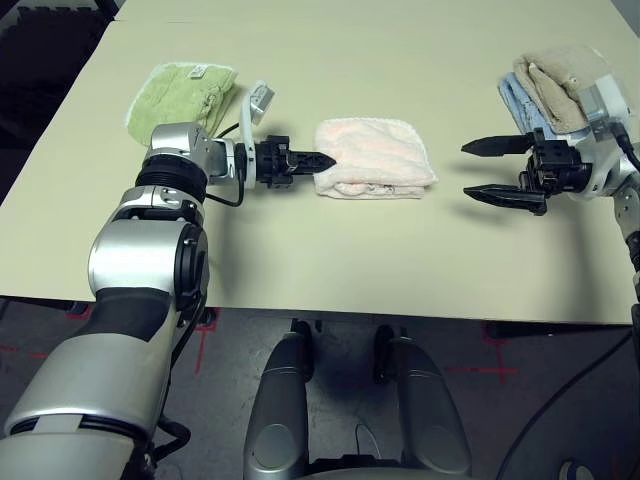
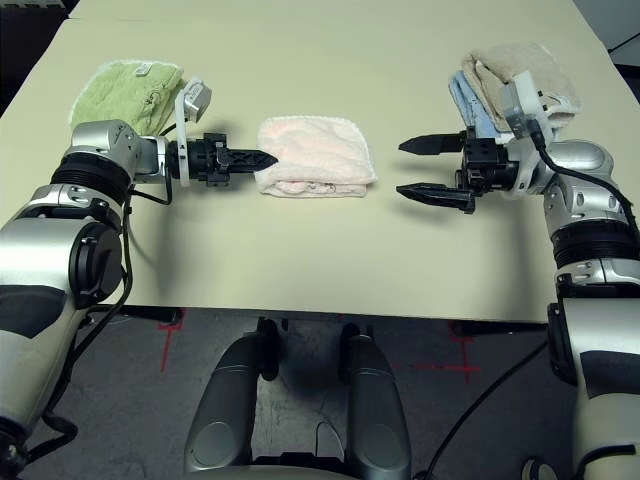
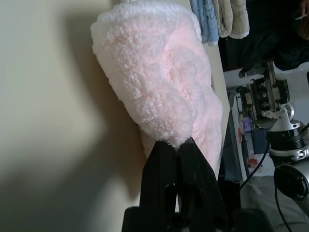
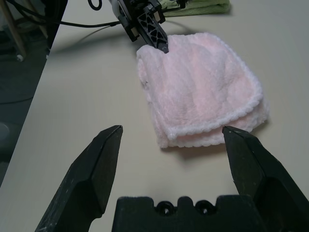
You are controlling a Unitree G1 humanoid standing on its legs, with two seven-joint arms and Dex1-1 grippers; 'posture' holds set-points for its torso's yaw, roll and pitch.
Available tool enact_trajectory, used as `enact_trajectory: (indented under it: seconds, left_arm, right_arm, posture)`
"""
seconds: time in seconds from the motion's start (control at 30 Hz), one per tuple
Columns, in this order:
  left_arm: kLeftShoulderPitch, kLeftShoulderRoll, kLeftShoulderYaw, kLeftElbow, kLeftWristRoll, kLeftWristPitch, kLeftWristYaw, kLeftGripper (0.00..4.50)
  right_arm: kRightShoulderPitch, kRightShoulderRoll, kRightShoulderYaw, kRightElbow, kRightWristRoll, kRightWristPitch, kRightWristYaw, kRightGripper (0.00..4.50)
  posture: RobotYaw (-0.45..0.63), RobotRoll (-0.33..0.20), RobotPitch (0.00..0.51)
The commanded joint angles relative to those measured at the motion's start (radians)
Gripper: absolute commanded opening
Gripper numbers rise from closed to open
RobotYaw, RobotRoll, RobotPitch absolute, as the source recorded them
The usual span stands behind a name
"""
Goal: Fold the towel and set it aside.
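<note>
Pink terry towel (image 1: 375, 158) lies folded at the bench's (image 1: 330, 60) centre; the left hand (image 1: 322, 160) is clenched on its nine-o'clock edge, the right hand (image 1: 488, 170) spread wide at three o'clock, well apart.

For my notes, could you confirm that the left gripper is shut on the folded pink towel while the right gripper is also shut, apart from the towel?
Not quite: the right gripper is open, its fingers spread wide, as the right wrist view shows. The left gripper is indeed shut on the pink towel.
</note>
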Motion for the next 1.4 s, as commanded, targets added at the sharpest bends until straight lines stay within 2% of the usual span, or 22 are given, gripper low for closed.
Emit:
enact_trajectory:
  seconds: [0.03,0.23,0.47,0.77,1.03,1.3,1.4]
  left_arm:
    - [-0.017,0.006,0.051,0.009,-0.027,0.009,0.030,0.01]
    - [-0.048,0.050,0.226,0.015,-0.114,-0.066,0.160,0.01]
    - [-0.040,0.110,0.218,0.011,-0.085,-0.099,0.155,0.01]
    - [-0.078,0.165,0.295,0.022,-0.113,-0.218,0.229,0.01]
    - [-0.117,0.183,0.385,0.024,-0.152,-0.393,0.328,0.01]
    - [-0.149,0.199,0.401,0.022,-0.154,-0.493,0.338,0.01]
    - [-0.142,0.210,0.405,0.029,-0.140,-0.617,0.378,0.01]
  right_arm:
    - [0.015,-0.007,-0.021,0.004,-0.016,-0.012,0.005,4.50]
    - [-0.002,0.011,-0.040,0.019,-0.027,-0.016,0.005,4.50]
    - [-0.046,0.060,-0.085,0.045,-0.033,0.014,-0.029,4.50]
    - [-0.052,0.091,-0.104,0.043,-0.054,0.017,-0.035,4.50]
    - [-0.078,0.165,-0.164,0.048,-0.028,0.052,-0.121,4.50]
    - [-0.061,0.201,-0.180,0.018,-0.028,0.062,-0.149,4.50]
    - [-0.043,0.201,-0.181,-0.005,-0.024,0.069,-0.150,4.50]
  posture:
    - [-0.01,0.000,0.304]
    - [0.00,0.000,0.305]
    - [0.02,0.000,0.303]
    - [0.03,0.000,0.302]
    - [0.04,0.000,0.302]
    - [0.05,0.000,0.302]
    - [0.04,0.000,0.302]
